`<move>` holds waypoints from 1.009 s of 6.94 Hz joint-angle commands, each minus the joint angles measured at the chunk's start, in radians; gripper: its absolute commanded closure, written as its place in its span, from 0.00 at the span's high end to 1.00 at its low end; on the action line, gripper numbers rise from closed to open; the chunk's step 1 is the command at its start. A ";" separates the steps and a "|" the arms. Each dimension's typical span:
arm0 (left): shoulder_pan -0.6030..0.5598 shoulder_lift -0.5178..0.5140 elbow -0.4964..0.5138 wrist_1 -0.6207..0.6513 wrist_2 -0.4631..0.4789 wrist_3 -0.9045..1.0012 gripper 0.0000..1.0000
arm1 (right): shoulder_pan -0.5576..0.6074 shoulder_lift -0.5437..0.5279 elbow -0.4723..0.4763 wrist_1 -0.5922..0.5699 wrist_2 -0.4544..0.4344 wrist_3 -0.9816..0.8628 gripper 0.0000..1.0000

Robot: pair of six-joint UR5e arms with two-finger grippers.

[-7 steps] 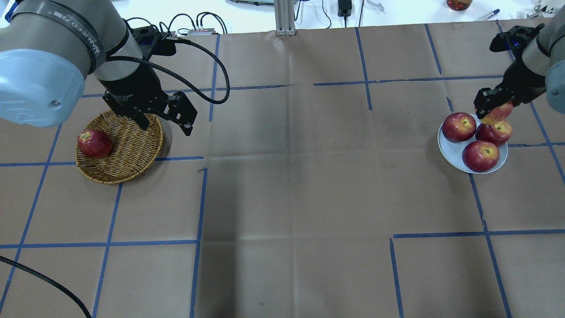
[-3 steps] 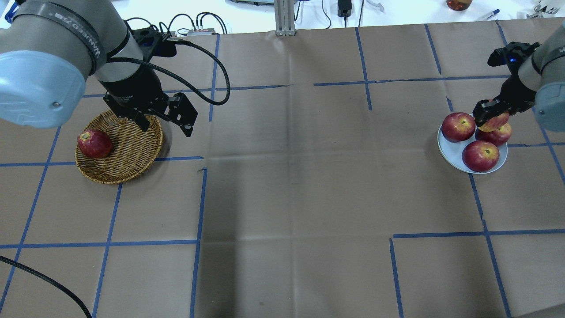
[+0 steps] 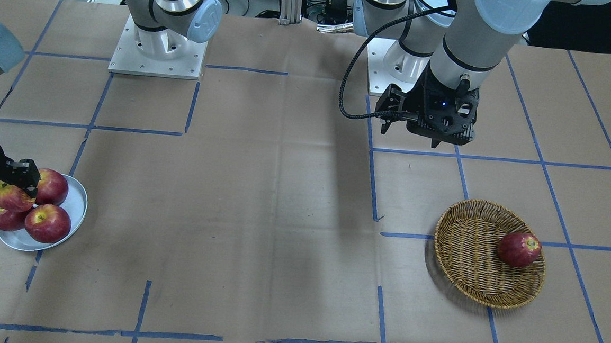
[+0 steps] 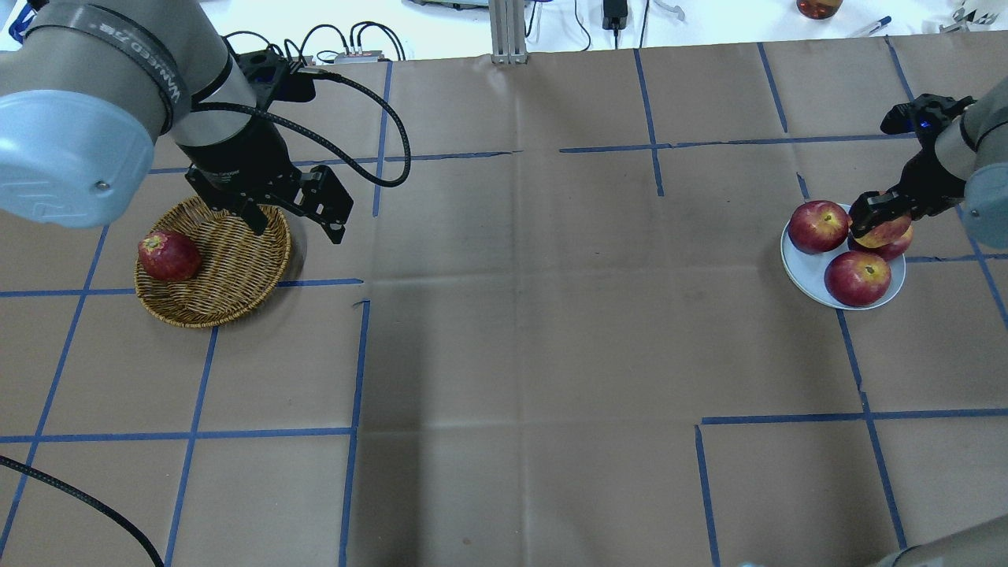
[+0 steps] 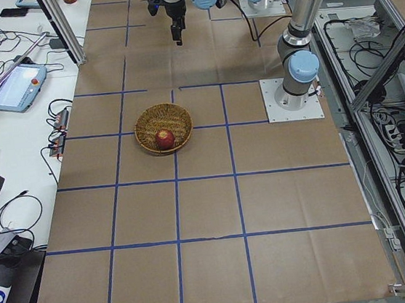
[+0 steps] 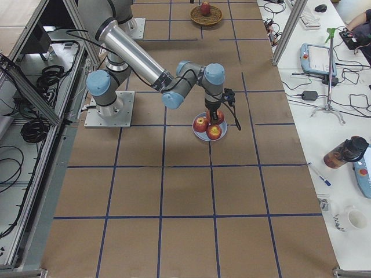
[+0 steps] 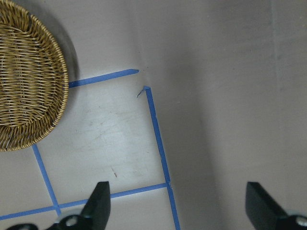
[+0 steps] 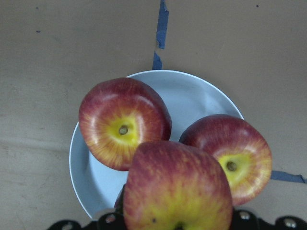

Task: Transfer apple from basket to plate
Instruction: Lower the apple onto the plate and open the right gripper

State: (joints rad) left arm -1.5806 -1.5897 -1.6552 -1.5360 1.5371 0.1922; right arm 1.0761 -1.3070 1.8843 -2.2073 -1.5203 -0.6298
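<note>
My right gripper is shut on the apple, red with a yellow-orange blush, filling the bottom of the right wrist view. It holds it low over the pale blue-white plate, right above three darker apples lying there. I cannot tell whether it touches them. The wicker basket stands at the left with one dark red apple in it. My left gripper is open and empty, above the paper to the right of the basket; the left wrist view shows the basket and bare paper.
Brown paper with blue tape lines covers the table. Cables and a metal post stand at the far edge. The robot bases sit on the robot's side of the table.
My right gripper has come down with the apple, closer onto the apples on the plate. The left arm has not moved.
</note>
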 commanded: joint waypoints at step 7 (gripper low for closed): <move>0.001 -0.001 0.000 0.000 -0.002 0.001 0.99 | 0.135 -0.089 -0.172 0.192 -0.006 0.048 1.00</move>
State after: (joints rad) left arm -1.5810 -1.5907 -1.6552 -1.5355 1.5356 0.1921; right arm 1.1514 -1.3632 1.7787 -2.1264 -1.5212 -0.6103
